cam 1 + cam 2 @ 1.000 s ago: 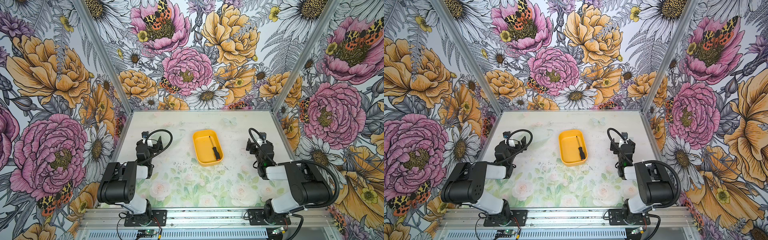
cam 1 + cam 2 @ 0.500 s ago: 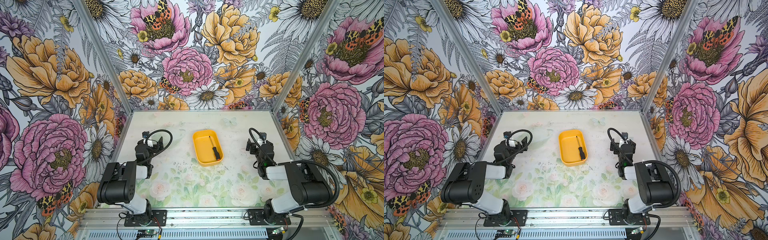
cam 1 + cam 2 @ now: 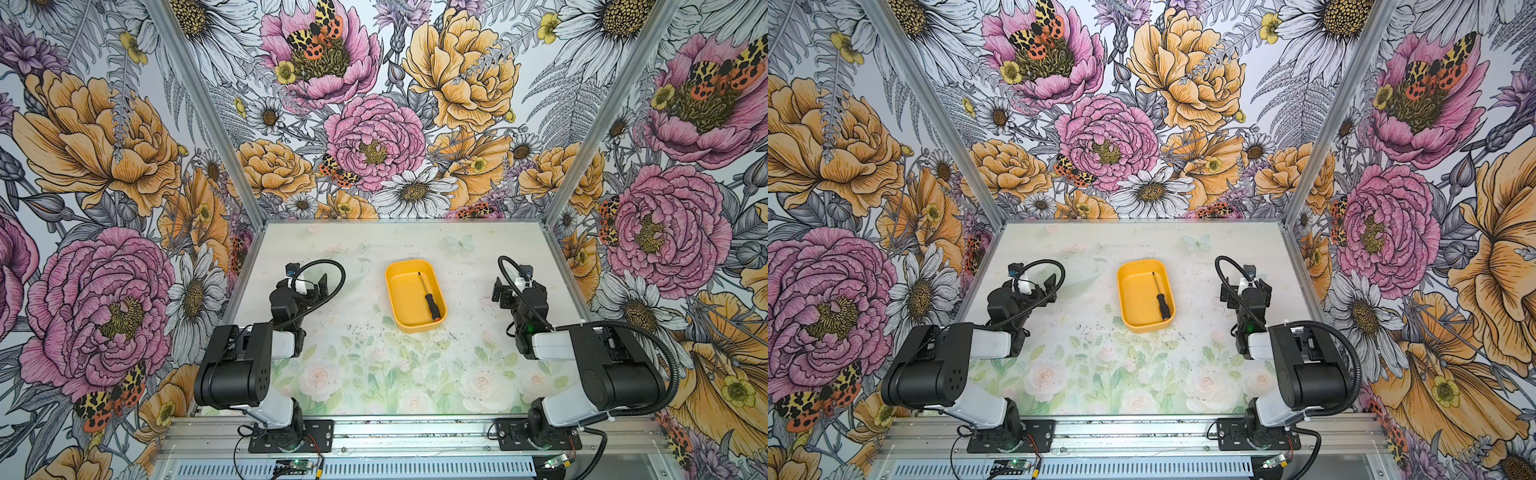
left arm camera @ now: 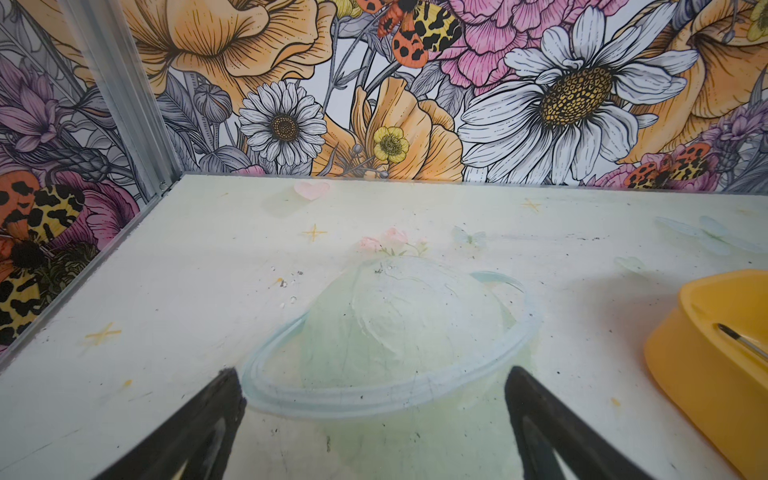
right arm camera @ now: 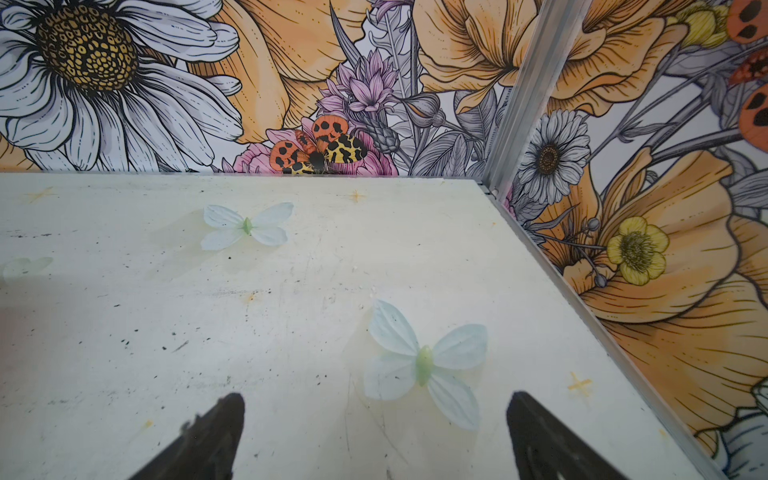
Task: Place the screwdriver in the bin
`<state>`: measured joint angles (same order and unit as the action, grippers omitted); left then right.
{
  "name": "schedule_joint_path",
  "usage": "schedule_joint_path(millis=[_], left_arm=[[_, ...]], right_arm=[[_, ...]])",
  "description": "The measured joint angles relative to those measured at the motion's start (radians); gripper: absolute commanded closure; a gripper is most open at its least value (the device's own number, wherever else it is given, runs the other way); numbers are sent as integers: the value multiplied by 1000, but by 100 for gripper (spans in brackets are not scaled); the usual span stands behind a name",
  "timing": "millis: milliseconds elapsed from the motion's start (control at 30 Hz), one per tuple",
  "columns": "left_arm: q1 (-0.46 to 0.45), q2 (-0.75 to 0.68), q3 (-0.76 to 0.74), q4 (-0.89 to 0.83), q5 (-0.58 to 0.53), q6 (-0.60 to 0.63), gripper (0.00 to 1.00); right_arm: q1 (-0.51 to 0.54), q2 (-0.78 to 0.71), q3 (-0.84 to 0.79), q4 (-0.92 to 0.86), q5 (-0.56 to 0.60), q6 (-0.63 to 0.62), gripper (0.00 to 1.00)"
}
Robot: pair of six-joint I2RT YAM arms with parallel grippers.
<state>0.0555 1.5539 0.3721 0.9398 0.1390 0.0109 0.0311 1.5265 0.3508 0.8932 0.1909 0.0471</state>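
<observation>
Status: screwdriver (image 3: 428, 296) lies flat inside the bin (image 3: 401, 299), along the long wall on the right arm's side. The shaft tip points to the far end, and the black handle with its orange cap sits close to the near corner. The bin stands mid-desk (image 3: 357, 365), between the two arms and touched by neither. In the left wrist view only the bin's wall (image 4: 706, 374) and the shaft tip (image 4: 744, 343) show at the edge.

Left tool (image 4: 374, 386): fingers spread wide, nothing between them, low over bare desk and well apart from the bin.
Right tool (image 5: 374, 407): fingers spread wide, empty, over bare desk on its own side.

Judgement: placement looks complete; no step appears to be left.

Handling note, should it need re-picking: the screwdriver is likely light and stiff. The thin metal shaft would probably slip or roll under the pads. The thicker handle is the better hold, pinched across its middle. With the handle lying close to the bin wall, one finger may have little room on that side.
</observation>
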Motion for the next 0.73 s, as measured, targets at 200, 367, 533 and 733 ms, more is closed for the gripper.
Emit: schedule_joint_path(millis=[200, 367, 533, 733], left_arm=[[0, 0, 0, 1, 18, 5, 1], [0, 0, 0, 8, 36, 16, 1], [0, 0, 0, 8, 39, 19, 1], [0, 0, 0, 8, 40, 20, 1]], right_arm=[[0, 0, 0, 0, 0, 0, 0], [0, 0, 0, 0, 0, 0, 0], [0, 0, 0, 0, 0, 0, 1], [0, 0, 0, -3, 0, 0, 1]])
